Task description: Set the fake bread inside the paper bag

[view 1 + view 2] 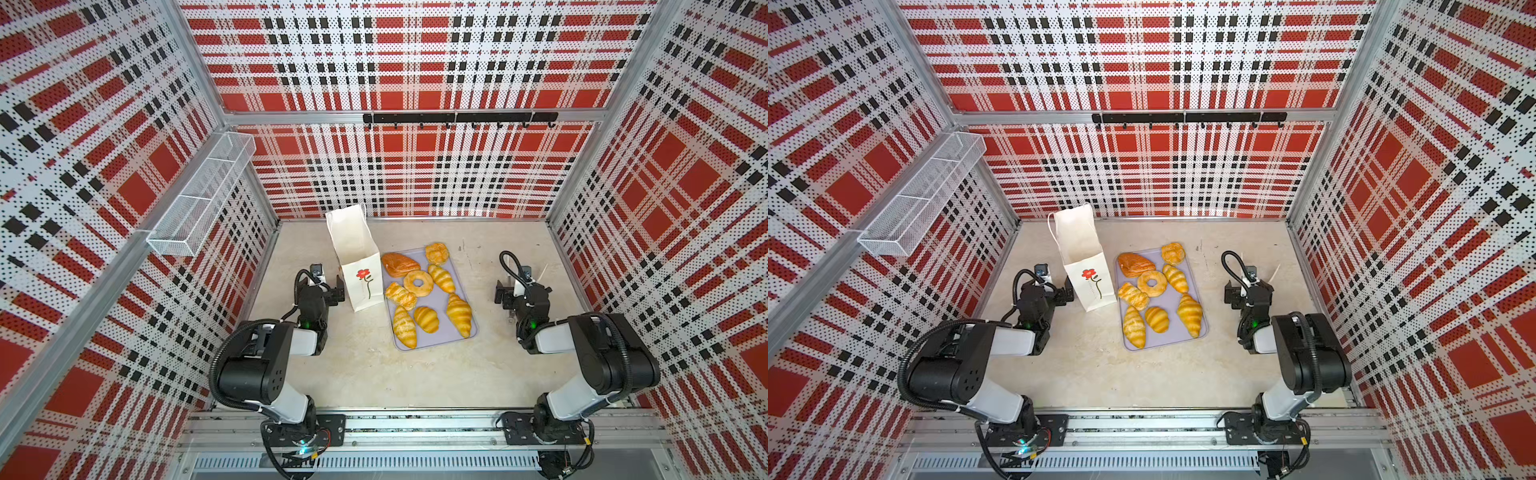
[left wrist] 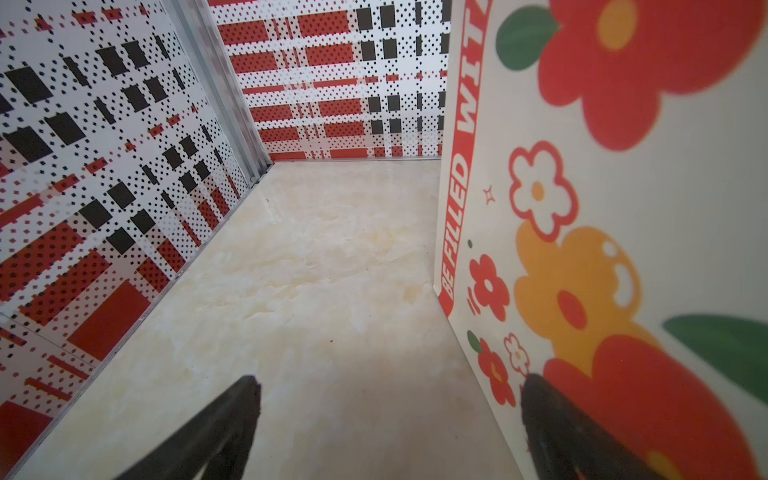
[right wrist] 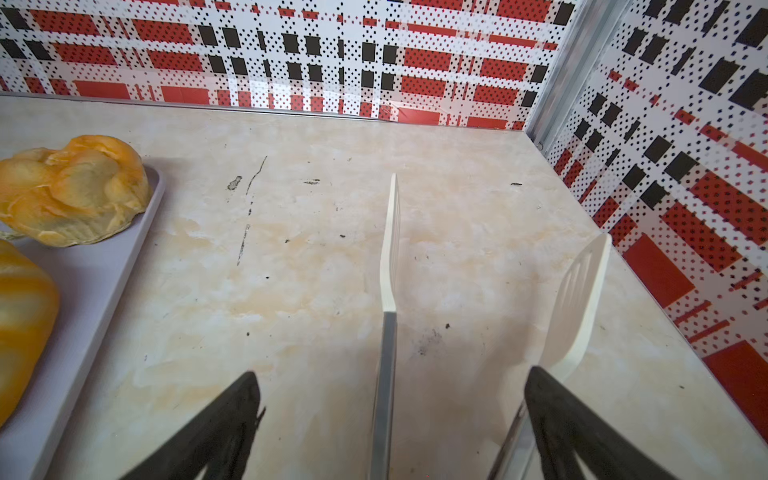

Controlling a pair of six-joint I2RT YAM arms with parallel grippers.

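The paper bag [image 1: 357, 253] [image 1: 1081, 253] stands upright and open-topped, left of a lilac tray [image 1: 436, 341]. On the tray lies the fake bread: a dark oval loaf [image 1: 400, 264], a ring doughnut [image 1: 418, 283], a flaky bun [image 1: 436, 253] [image 3: 75, 191], a flaky square [image 1: 400, 295] and several striped croissants [image 1: 459, 314]. My left gripper [image 1: 337, 290] [image 2: 388, 380] is open, low beside the bag's flowered side [image 2: 623, 208], one finger close against it. My right gripper [image 1: 503, 293] [image 3: 388, 376] is open, right of the tray. White tongs [image 3: 390, 241] lie spread on the table, below and ahead of its jaws.
A wire basket [image 1: 199, 195] hangs on the left wall and a black hook rail [image 1: 457, 118] runs along the back wall. Plaid walls enclose the beige table [image 1: 374, 374] on three sides. The arm bases stand on a rail at the front edge.
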